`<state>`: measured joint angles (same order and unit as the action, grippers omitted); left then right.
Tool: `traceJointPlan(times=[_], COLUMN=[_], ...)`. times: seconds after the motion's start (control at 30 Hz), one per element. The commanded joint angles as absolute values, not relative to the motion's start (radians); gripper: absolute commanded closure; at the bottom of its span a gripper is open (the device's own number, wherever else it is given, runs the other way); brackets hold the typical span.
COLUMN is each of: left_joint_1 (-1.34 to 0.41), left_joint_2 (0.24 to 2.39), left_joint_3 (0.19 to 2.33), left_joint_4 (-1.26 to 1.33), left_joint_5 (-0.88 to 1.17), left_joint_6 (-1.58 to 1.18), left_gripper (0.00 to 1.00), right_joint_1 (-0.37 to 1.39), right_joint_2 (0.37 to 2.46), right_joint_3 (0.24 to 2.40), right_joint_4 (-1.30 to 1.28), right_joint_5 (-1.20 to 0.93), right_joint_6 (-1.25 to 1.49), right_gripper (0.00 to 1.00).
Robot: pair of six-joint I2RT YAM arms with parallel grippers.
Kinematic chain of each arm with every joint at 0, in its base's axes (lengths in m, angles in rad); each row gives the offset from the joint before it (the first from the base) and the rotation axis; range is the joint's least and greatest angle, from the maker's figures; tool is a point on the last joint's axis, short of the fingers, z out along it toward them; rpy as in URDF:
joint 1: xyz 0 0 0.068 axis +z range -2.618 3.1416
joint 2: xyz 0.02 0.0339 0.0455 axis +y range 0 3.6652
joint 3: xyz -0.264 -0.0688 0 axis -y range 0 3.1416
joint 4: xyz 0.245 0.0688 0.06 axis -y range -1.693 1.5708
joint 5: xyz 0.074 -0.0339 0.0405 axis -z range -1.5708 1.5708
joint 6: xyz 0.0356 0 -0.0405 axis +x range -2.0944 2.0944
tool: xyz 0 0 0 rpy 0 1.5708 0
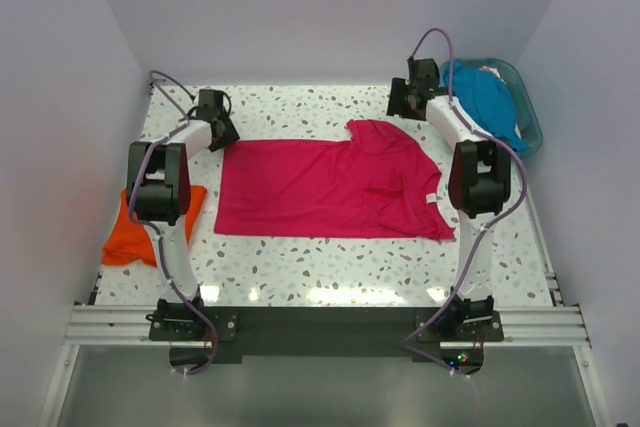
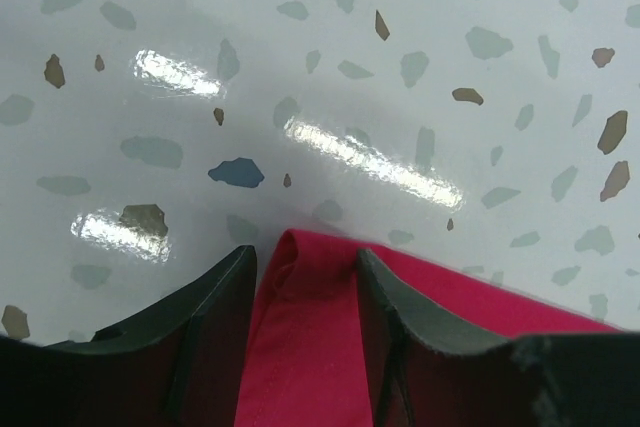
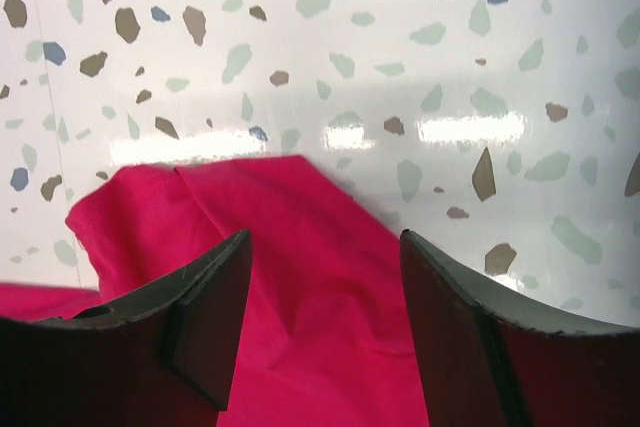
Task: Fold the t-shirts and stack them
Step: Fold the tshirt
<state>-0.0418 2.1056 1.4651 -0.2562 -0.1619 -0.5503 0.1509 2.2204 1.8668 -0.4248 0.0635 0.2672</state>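
A hot pink t-shirt (image 1: pixel 330 187) lies spread flat in the middle of the table, its right side partly folded over. My left gripper (image 1: pixel 220 127) is at its far left corner. In the left wrist view the gripper (image 2: pixel 305 252) is open, with the shirt's corner (image 2: pixel 310 347) between the fingers. My right gripper (image 1: pixel 405 97) is open at the shirt's far right part; the fabric (image 3: pixel 320 327) lies below the gripper (image 3: pixel 325 237). An orange t-shirt (image 1: pixel 135 232) lies folded at the table's left edge. A teal blue t-shirt (image 1: pixel 485 97) is in the basket. No salmon-red t-shirt shows.
The teal plastic basket (image 1: pixel 530 127) stands off the table's far right corner, beside the right arm. The speckled table (image 1: pixel 300 267) is walled in by white panels on the left, back and right.
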Motion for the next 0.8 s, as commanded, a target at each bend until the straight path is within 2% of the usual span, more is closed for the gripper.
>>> traceJointPlan(times=[0.0,0.13,0.33,0.57,0.67,0.7,0.77], left_joint_1=[-0.048,-0.048,-0.048,-0.046,-0.046,-0.046,-0.045], left_joint_2=[2.125,2.137,2.145,2.141,2.137,2.135,2.131], left_joint_3=[1.511,1.500,1.490,1.485,1.485,1.486,1.486], left_joint_4=[-0.258,-0.255,-0.255,-0.256,-0.259,-0.258,-0.259], left_joint_5=[-0.175,-0.181,-0.184,-0.184,-0.187,-0.190,-0.196], left_joint_6=[-0.519,-0.517,-0.520,-0.514,-0.514,-0.514,-0.514], left_gripper=[0.52,0.60,0.79,0.93,0.98,0.99,1.00], right_joint_1=[0.161,0.164,0.189,0.207,0.206,0.206,0.204], right_joint_2=[2.266,2.310,2.358,2.405,2.405,2.401,2.390], right_joint_3=[1.951,1.993,2.005,2.036,2.031,2.022,2.008], right_joint_4=[-0.416,-0.433,-0.431,-0.448,-0.448,-0.446,-0.440], right_joint_5=[0.097,0.083,0.048,0.095,0.127,0.141,0.169], right_joint_6=[0.218,0.198,0.166,0.164,0.167,0.173,0.179], right_gripper=[0.36,0.36,0.36,0.39,0.55,0.67,0.78])
